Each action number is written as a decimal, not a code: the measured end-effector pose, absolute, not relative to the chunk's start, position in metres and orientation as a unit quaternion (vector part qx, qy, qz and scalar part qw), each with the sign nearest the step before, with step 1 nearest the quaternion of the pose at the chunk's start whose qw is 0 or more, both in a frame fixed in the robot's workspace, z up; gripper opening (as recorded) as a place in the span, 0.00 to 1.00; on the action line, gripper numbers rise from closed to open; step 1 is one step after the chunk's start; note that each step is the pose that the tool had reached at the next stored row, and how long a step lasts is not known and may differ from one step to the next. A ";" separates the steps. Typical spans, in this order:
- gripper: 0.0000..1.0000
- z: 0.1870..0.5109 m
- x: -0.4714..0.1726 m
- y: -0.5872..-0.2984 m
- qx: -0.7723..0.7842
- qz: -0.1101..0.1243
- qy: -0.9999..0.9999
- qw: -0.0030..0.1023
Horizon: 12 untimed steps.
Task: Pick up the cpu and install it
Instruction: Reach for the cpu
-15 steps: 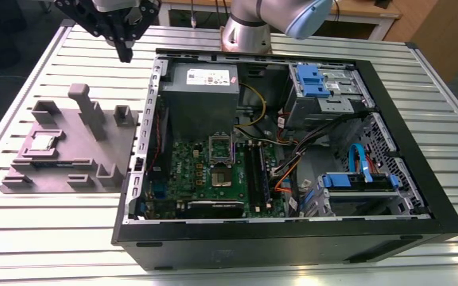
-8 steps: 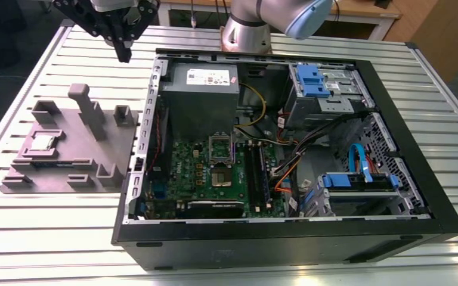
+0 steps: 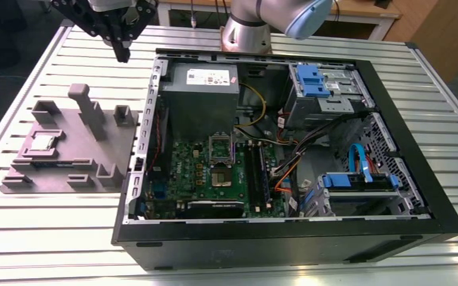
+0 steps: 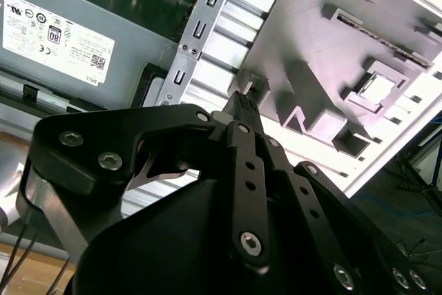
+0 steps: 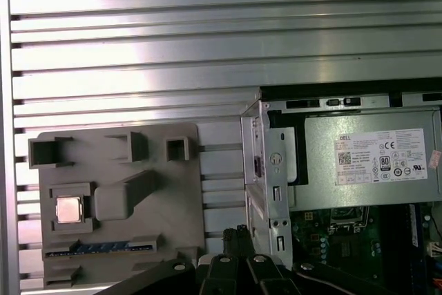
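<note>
The ribbed silver aluminium table (image 3: 54, 229) takes up most of the room here, and on it lies the big black desktop computer case (image 3: 293, 232) on its side with the panel off. Inside it, the grey metal power-supply box (image 3: 201, 98) sits at the far end. The green motherboard (image 3: 183, 170) lies below it, nearer the case's closer wall. Blue-tabbed drive cages (image 3: 318, 80) fill the side towards the exterior view's right. The dark rectangular socket with its metal frame (image 3: 222, 156) sits in the middle of the board with nothing in it. Beside the case, towards the exterior view's left, rests a flat grey plastic holder plate (image 3: 66, 126) with raised posts and pockets. The robot's black pincer (image 3: 122, 53) hangs over the table slats, just off the corner of the case where the power supply sits and beyond the far edge of the plate. In the second wrist view its fingertips (image 4: 242, 101) come together in one narrow point; it is closed, with nothing between them and nothing touched. A long narrow dark memory stick (image 5: 103, 246) lies in a slot of the plate. Just beside that slot the small flat square chip with the shiny silver-grey top, the cpu (image 3: 43, 142), sits in its own square pocket, well apart from the pincer.
</note>
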<state>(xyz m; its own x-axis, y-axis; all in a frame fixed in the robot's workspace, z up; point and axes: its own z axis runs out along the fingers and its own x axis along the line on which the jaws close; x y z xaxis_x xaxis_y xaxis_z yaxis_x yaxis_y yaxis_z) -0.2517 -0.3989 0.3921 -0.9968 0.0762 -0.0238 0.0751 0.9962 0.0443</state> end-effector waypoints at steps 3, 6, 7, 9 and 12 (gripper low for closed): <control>0.10 0.392 -0.253 -0.399 0.038 0.022 0.999 0.013; 0.10 0.392 -0.253 -0.399 0.038 0.022 0.999 0.013; 0.10 0.392 -0.254 -0.399 0.038 0.022 0.999 0.013; 0.10 0.392 -0.255 -0.399 0.038 0.022 0.999 0.013; 0.10 0.392 -0.255 -0.399 0.038 0.022 0.999 0.013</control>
<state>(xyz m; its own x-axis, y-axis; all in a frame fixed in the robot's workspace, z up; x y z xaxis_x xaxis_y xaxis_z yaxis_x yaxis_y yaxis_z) -0.2555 -0.3989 0.3921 -0.9968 0.0762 -0.0238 0.0751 0.9962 0.0443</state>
